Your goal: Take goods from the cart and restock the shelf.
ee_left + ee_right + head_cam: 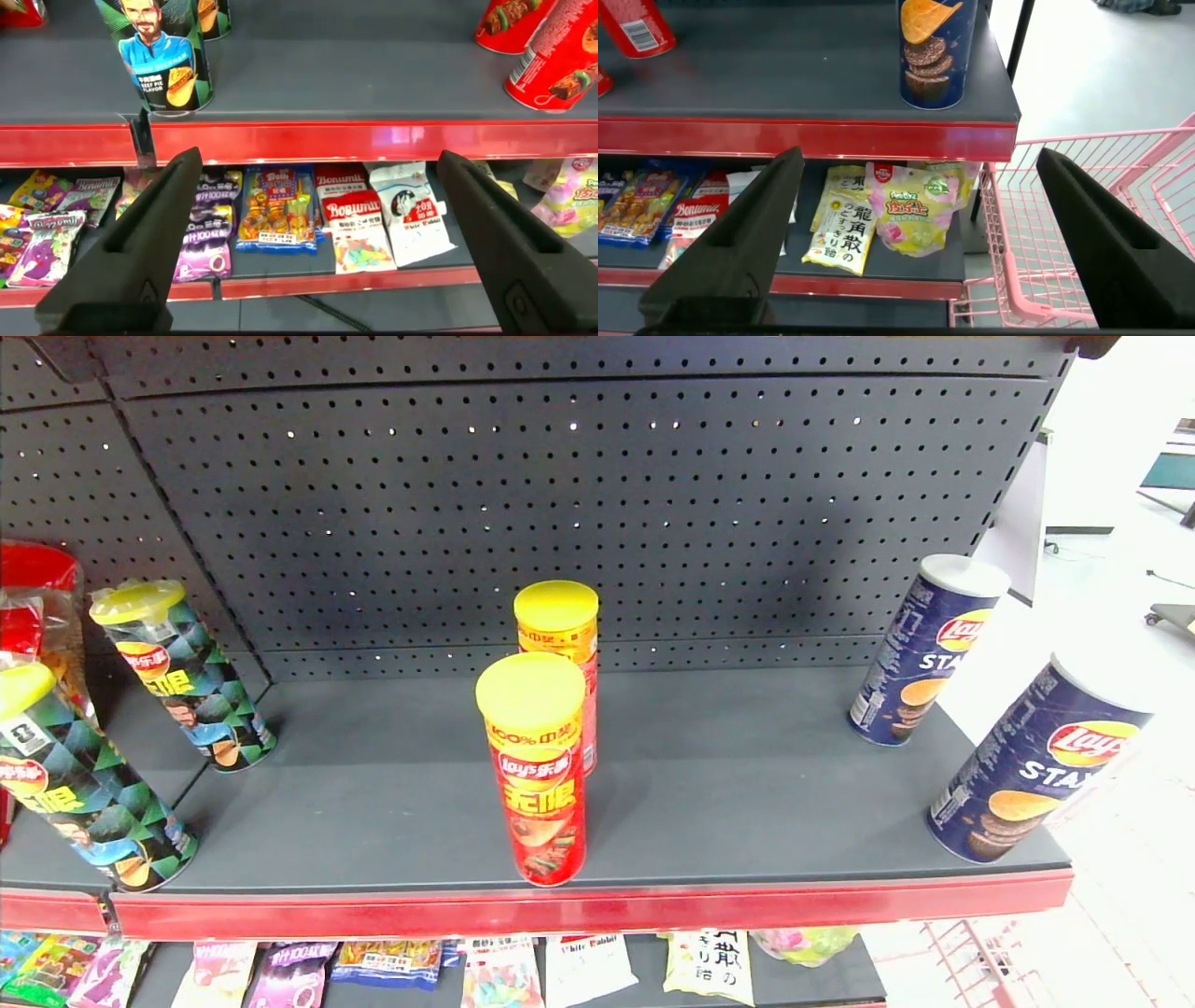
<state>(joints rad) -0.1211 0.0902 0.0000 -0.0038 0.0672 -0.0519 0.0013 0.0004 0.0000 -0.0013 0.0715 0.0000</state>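
Your left tool (319, 157) and right tool (920, 154) are both spread wide, pinching nothing, facing the lower shelf's candy bags (276, 210). The pink wire cart (1092, 224) sits beside the dark grey metal shelf (728, 784). There a red cylindrical chip can with a yellow lid (540, 775) stands upright near the front edge.

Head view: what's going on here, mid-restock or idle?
Restocking, apparently between picks. The left gripper and right gripper are both open and empty, level with the red front edge of the shelf. Two red chip cans stand mid-shelf and two blue chip cans at its right end. Two green-patterned cans stand at the left end of the same section. The pink cart stands by the shelf's right end. Candy bags lie on the lower shelf.
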